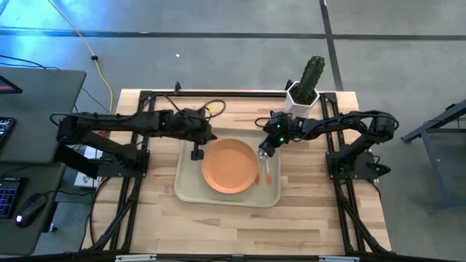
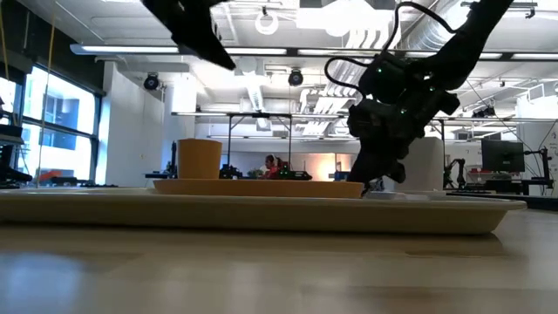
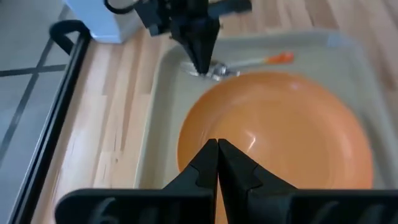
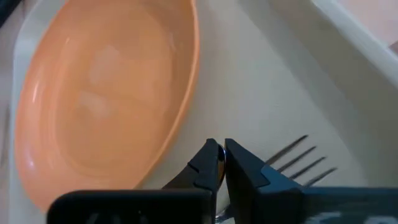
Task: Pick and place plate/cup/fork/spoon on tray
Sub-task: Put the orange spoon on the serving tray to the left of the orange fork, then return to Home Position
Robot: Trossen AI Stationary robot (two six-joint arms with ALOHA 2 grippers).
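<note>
Right gripper (image 4: 217, 163) low over tray (image 1: 188, 191) at mid-bench, fingers near-closed on silver sliver (likely spoon), beside fork (image 4: 301, 160) and plate (image 1: 228, 166). Risk: release knocks fork, or spoon rides onto plate rim. Left gripper (image 3: 217, 163) pinched empty above plate

Non-task items: cactus (image 1: 314, 71) in a white hexagonal pot (image 1: 301, 99) at the far right of the wooden table (image 1: 313, 218). Desk (image 1: 36, 109) left of the table with a keyboard (image 1: 4, 131) and mouse (image 1: 30, 209); yellow cable (image 1: 86, 44) on the grey floor beyond.
</note>
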